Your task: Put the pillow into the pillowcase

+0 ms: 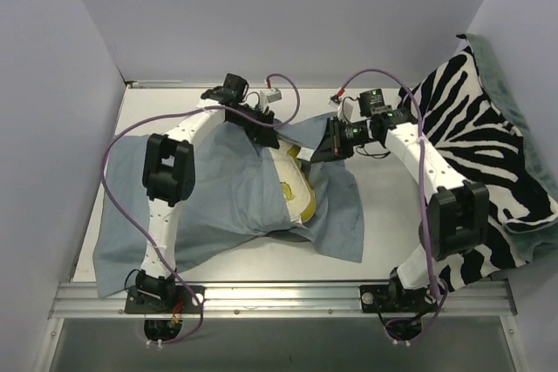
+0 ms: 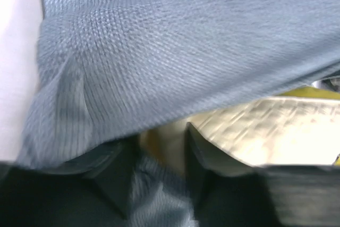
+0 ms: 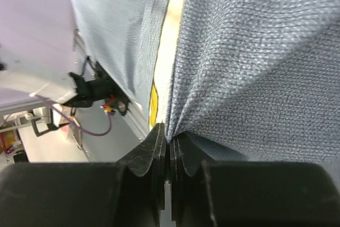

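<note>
both arms bent inward, left gripper point(image 2: 160, 137) jaws apart, right gripper point(image 3: 169, 134) pinched shut

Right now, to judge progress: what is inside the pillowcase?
The pillow sits partly inside the pillowcase; only a cream strip with yellow edging shows at the opening. Blue-grey fabric covers the rest, so how far in it reaches cannot be seen.
</note>
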Controlling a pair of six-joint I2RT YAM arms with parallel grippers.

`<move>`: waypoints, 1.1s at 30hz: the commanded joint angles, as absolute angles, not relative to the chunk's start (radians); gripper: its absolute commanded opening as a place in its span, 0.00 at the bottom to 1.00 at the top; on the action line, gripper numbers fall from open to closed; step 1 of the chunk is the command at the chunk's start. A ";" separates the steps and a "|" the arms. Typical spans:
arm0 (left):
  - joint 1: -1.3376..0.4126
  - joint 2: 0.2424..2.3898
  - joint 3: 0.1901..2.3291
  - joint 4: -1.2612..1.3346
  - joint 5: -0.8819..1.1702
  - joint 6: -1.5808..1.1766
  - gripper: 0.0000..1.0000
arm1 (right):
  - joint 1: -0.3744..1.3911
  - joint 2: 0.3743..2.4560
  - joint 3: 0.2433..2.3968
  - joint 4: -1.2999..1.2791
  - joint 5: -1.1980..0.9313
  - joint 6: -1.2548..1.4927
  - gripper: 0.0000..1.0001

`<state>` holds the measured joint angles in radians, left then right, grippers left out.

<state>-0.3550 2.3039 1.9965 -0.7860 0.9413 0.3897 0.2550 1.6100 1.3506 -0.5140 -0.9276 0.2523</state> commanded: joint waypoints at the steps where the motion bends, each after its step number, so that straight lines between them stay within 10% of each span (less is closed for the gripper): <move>1: -0.302 2.192 2.005 -0.575 0.817 0.262 0.59 | 0.242 1.728 1.440 -0.637 -0.910 0.147 0.00; 3: -0.317 2.130 1.950 -0.622 0.879 0.338 0.88 | 0.244 1.855 1.567 -0.638 -0.896 0.176 0.00; 6: -0.368 1.943 1.827 -0.707 0.884 0.473 0.96 | 0.242 1.952 1.701 -0.637 -0.901 0.202 0.00; 22: -0.831 1.833 1.396 -0.566 0.371 0.805 0.98 | 0.230 1.904 1.540 -0.618 -0.928 0.261 0.00; 29: -0.666 1.962 1.489 -0.691 0.583 0.707 0.05 | 0.212 1.885 1.471 -0.640 -0.862 0.210 0.00; 33: -0.520 1.985 1.574 -0.698 0.897 0.514 0.00 | 0.206 1.919 1.473 -0.672 -0.766 0.172 0.07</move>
<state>-0.6395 1.9556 1.4956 -0.6708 0.7311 0.6395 0.2169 1.9469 1.4792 -0.5896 -0.8478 0.2173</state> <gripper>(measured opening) 0.031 0.051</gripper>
